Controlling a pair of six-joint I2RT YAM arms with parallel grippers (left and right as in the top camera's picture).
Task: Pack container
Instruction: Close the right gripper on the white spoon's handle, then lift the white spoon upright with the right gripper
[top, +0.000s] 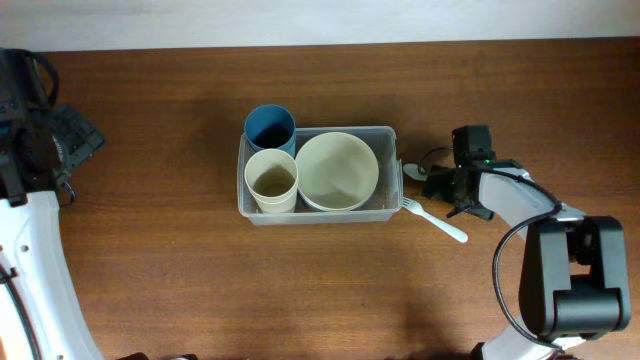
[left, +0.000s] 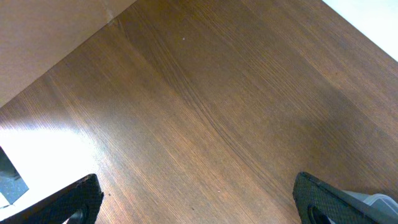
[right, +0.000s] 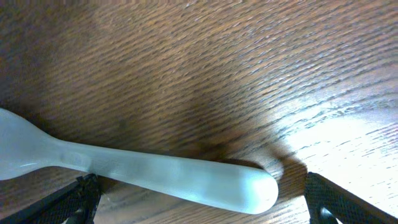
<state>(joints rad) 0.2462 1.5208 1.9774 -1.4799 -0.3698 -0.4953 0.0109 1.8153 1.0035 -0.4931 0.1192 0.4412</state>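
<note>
The clear container (top: 390, 135) sits in the middle of the wooden table (top: 150, 250); inside it are a cream bowl (top: 337, 170) on the right and a cream cup (top: 271, 180) on the left, with a blue cup (top: 270, 128) at its back left corner. A white fork (top: 436, 221) lies on the table just right of the container. The right gripper (right: 202, 208) hangs low over a white spoon's handle, fingers spread wide, gripping nothing. The left gripper (left: 199, 202) is far off to the left above bare wood, also wide open and empty.
</note>
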